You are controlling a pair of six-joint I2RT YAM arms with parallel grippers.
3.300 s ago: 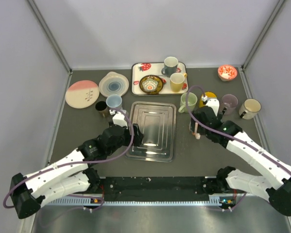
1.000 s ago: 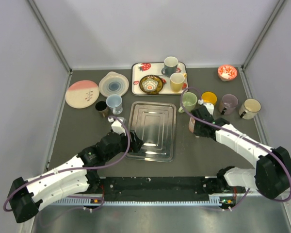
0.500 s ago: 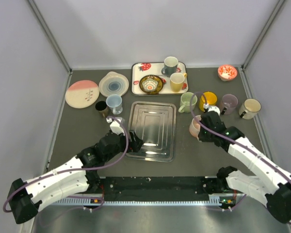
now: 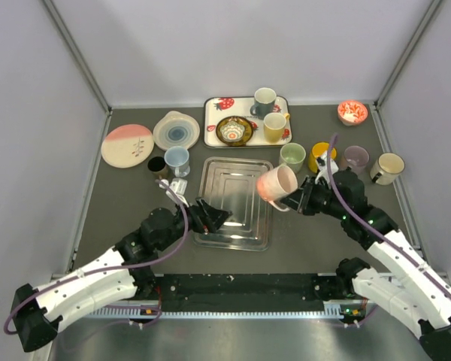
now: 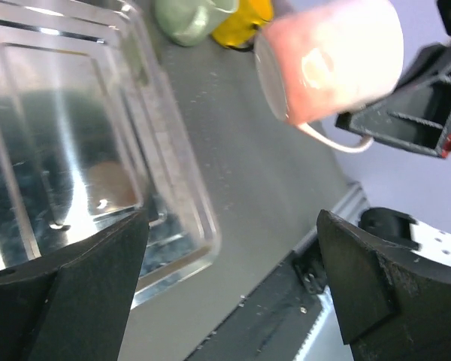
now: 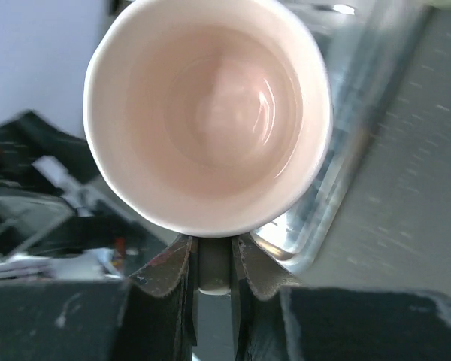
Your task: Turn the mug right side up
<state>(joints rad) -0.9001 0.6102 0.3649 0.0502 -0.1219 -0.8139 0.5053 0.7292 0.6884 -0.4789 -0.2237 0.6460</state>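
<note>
The pink mug (image 4: 276, 183) hangs in the air over the right edge of the metal tray (image 4: 233, 197), tipped onto its side. My right gripper (image 4: 299, 200) is shut on its handle. In the right wrist view the mug (image 6: 210, 113) shows its empty inside, and the gripper (image 6: 213, 259) pinches the handle just under the rim. My left gripper (image 4: 210, 215) stands wide open at the tray's left front, holding nothing. In the left wrist view the gripper (image 5: 233, 278) frames the table, with the mug (image 5: 331, 60) at upper right, its base turned toward the tray (image 5: 60, 150).
Green (image 4: 292, 156), yellow (image 4: 321, 154), purple (image 4: 355, 159) and cream (image 4: 388, 167) mugs stand behind the right arm. A strawberry tray (image 4: 214, 120) holds two mugs and a bowl. Two plates, a blue mug (image 4: 177, 159) and a dark cup (image 4: 157, 166) sit at the left. A red bowl (image 4: 352, 113) is at back right.
My right gripper has lifted the mug off the table beside the tray, carried it left and tipped it over. My left gripper has swung toward the tray.
</note>
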